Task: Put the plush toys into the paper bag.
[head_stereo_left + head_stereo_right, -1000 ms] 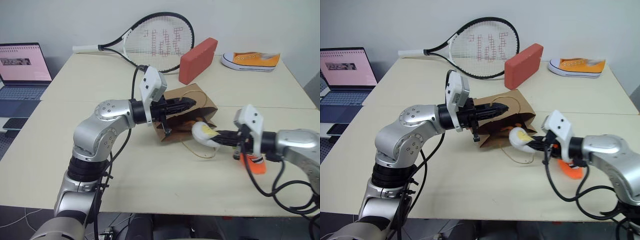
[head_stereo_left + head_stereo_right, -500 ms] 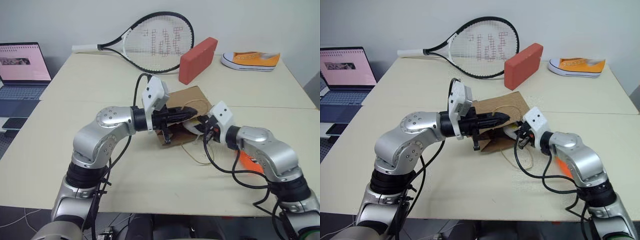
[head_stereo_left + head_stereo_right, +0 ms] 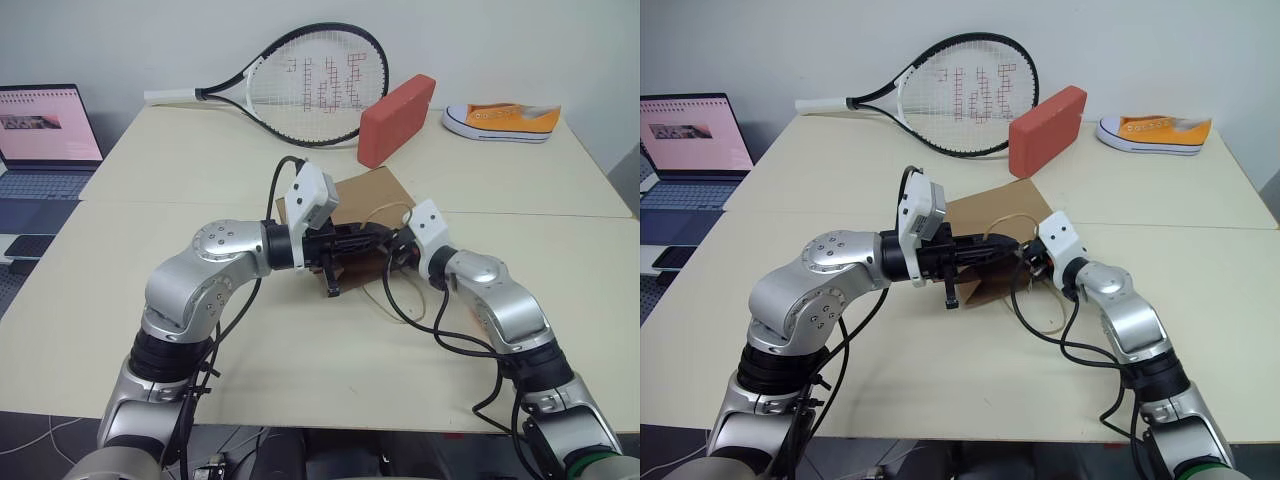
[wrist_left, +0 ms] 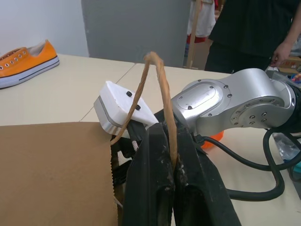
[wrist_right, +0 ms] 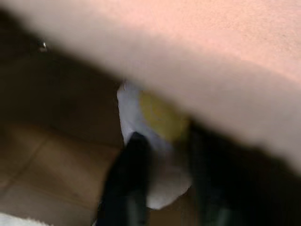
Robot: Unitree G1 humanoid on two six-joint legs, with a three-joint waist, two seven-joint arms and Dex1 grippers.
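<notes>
Paper bag [image 3: 368, 205] lies mid-worktop [image 3: 200, 330], mouth toward the right arm. Left claw [image 4: 164, 155] pinched tight on a bag handle [image 4: 157, 89], lifting the mouth edge. Right claw [image 5: 164, 179] reaches inside the bag, fingers parted around the white egg toy [image 5: 150, 136]. Near worktop edge bare.

**Both arms drawn together at mid-table**

The left arm is bent at the elbow and reached across toward the right, with its wrist held about level. The left gripper [image 4: 171, 188] is pressed shut, its two black fingers [image 4: 150, 183] clamped on a twisted paper handle [image 4: 160, 94]. The right arm is stretched forward and angled inward to the left. The right gripper [image 5: 162, 183] is seen with its fingers parted, a white egg toy [image 5: 150, 127] lying between them.
</notes>
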